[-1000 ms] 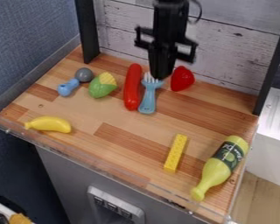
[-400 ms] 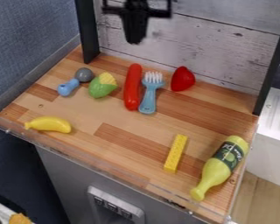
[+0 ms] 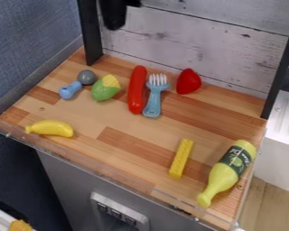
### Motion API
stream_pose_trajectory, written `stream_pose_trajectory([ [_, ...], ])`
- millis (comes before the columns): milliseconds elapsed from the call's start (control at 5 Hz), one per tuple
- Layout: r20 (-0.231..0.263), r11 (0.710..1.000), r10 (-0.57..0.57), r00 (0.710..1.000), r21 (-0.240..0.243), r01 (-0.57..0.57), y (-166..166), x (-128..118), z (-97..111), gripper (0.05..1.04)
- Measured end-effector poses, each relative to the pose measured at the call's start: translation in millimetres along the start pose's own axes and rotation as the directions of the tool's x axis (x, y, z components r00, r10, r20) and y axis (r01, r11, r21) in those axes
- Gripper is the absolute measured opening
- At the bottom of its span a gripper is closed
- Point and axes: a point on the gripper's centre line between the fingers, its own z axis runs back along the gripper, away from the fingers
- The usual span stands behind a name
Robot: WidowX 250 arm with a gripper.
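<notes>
Gripper, black, at upper left of the view, pointing downward in front of the whitewashed plank wall. Fingers closed against each other, no object seen between them. Gripper apart from all toys. Toys nearest it in view, all on the wooden tabletop: red toy sausage and toy corn cob, both below it toward the back of the surface.

Sausage lies lengthwise, back to front. Just to its right: light-blue toy fork, pale tines toward the wall, handle toward the front edge; contact with sausage cannot be judged. Right of fork, apart: red toy, rounded, tapering at its back end.

Corn cob: green husk, yellow kernels toward the back. Close on its left: blue-and-gray toy, gray round end toward the back, blue knobbed end toward the front.

Front left: yellow toy banana, lying crosswise. Front, right of center: yellow brick, narrow, slanting. Front right corner: yellow-green toy bottle, on its side, dark label, neck toward the front edge.

Black posts stand at left and right of the wall. Clear guard along the tabletop's front edge; gray cabinet front below.
</notes>
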Motion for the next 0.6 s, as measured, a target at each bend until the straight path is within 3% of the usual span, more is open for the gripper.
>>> stream_pose_trajectory([
  [200,-0.005,0.996,-0.094,0.996,-0.005,0.094,20.3,2.7,-1.5,0.053],
  [400,-0.007,0.996,-0.085,0.996,-0.005,0.085,35.0,-1.4,0.9,0.053],
  [600,-0.007,1.0,-0.019,1.0,-0.004,0.019,39.3,-3.3,-15.0,0.053],
])
